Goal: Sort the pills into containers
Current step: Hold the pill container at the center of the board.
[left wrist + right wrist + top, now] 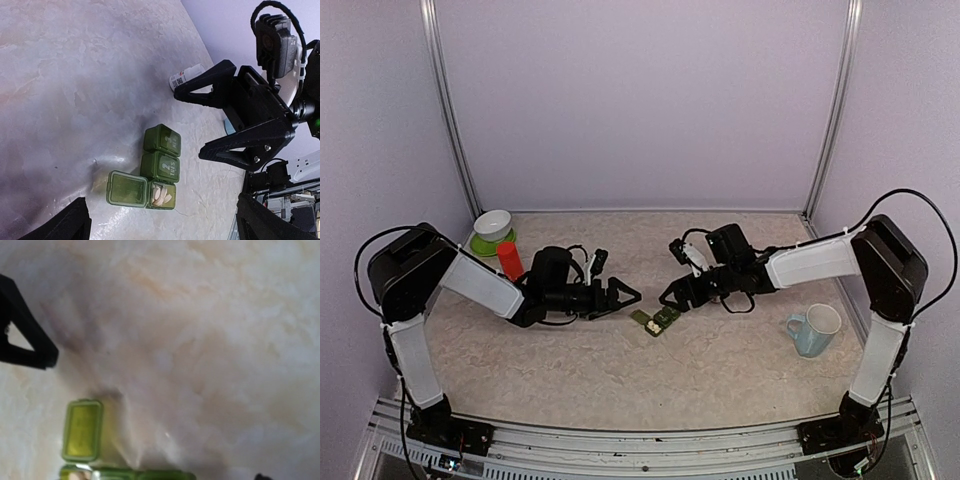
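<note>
From above: the containers (655,321) lie on the bench (570,370) between the left claw (618,283) and the right claw (668,275), both spread and empty.

Left wrist: their long axis points away from the camera, with the open, pill-filled end nearest.

Right wrist: the lid (82,430) sticks out sideways. It probably wants folding over and pressing straight down.

Top view: bright, even, diffuse light; soft shadows mid-frame. Left wrist view: sharp; glare patch on table (75,100), lower left. Right wrist view: blurred throughout, washed out; containers (82,430) soft, lower left.
</note>
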### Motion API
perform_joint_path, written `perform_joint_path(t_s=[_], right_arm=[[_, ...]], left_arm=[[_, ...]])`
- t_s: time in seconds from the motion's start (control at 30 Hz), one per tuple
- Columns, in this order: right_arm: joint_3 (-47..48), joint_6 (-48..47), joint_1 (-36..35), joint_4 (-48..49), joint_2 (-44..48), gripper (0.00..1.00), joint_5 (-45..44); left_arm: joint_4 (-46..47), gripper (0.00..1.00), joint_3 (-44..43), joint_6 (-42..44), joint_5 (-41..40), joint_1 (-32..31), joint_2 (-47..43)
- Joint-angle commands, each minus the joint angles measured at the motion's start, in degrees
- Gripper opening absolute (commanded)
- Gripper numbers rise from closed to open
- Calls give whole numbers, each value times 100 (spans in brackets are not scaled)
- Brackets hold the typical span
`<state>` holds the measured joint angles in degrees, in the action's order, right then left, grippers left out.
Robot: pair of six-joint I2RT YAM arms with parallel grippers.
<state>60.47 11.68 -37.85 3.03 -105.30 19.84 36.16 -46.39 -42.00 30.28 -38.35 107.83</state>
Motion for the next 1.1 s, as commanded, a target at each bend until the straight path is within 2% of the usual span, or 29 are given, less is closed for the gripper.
perform_joint_path(t_s=[0.0,0.33,0.67,1.07], right_arm=[[55,137,123,148,-244,78,277],[-38,336,225,405,-548,67,552],[-126,414,225,514,-696,52,656],[-272,439,225,550,-678,47,643]], left_arm=[[263,99,-157,10,66,20,185],[363,99,-182,-50,140,-16,438],[532,99,-168,-157,227,-93,580],[558,99,-98,-195,223,-103,550]])
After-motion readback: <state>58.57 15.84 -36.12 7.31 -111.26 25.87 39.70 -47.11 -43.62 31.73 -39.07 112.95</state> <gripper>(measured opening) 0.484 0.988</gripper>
